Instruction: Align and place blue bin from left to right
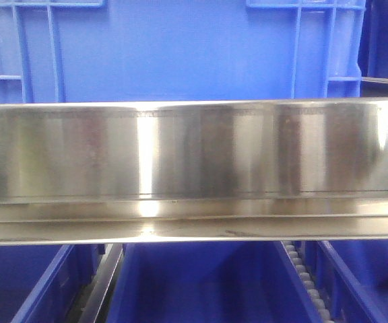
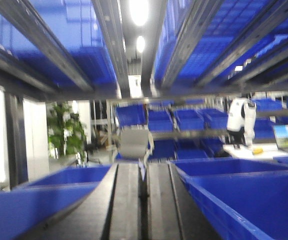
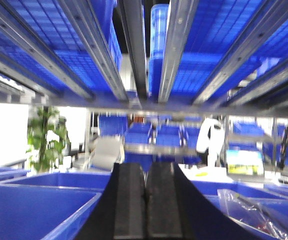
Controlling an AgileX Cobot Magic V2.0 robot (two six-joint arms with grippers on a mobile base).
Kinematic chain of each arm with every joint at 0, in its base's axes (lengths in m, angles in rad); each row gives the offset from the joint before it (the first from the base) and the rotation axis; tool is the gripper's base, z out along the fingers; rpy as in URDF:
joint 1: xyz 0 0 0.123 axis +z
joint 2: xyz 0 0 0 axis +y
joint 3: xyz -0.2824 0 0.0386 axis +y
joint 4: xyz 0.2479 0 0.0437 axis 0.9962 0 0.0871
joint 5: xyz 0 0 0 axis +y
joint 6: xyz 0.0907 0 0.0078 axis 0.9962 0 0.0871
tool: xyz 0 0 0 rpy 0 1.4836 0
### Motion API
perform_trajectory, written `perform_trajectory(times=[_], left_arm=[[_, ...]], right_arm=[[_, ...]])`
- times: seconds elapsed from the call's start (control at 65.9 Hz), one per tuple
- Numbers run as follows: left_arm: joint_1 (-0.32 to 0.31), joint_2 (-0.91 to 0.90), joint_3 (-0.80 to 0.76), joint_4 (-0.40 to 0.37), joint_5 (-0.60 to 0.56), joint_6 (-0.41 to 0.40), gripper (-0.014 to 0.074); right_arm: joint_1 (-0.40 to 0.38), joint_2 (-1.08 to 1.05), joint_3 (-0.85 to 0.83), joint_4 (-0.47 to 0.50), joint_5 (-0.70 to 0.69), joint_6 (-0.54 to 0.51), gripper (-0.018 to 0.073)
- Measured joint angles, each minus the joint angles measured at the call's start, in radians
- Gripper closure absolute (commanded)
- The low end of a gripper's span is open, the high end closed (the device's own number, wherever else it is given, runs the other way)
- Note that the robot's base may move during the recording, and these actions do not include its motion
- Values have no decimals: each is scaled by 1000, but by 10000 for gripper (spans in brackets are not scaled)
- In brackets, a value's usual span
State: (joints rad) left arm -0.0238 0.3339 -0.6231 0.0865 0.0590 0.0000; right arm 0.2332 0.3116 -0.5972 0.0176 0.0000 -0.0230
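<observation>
The blue bin (image 1: pixel 174 54) stands upright behind the steel shelf rail (image 1: pixel 194 158). Your left end effector (image 2: pixel 143 200) and right end effector (image 3: pixel 145 200) each show fingers together, empty.

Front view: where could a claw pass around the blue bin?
Only thin gaps flank the blue bin, with a neighbouring bin close rightward. The steel rail hides its base. Roomier: below the rail, above the open lower bin.

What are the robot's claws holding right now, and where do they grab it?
Nothing. The left claw and the right claw are both shut, with nothing pinched in either one.
</observation>
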Motion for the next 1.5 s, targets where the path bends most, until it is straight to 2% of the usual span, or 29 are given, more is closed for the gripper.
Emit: perform_trajectory(times=[0.121, 0.319, 0.425, 0.668, 1.153, 1.503], left_arm=[[0, 110, -82, -11, 48, 0, 707], [0, 234, -167, -13, 63, 0, 707], [0, 255, -177, -14, 38, 0, 707], [0, 259, -181, -14, 17, 0, 707], [0, 272, -186, -15, 13, 0, 707], [0, 485, -394, -51, 250, 0, 707]], right_arm=[[0, 121, -130, 0, 114, 4, 644], [0, 325, -357, 0, 368, 4, 644], [0, 403, -420, 0, 415, 4, 644], [0, 483, -442, 2, 433, 4, 644], [0, 489, -443, 2, 433, 4, 644], [0, 491, -443, 2, 372, 4, 644]])
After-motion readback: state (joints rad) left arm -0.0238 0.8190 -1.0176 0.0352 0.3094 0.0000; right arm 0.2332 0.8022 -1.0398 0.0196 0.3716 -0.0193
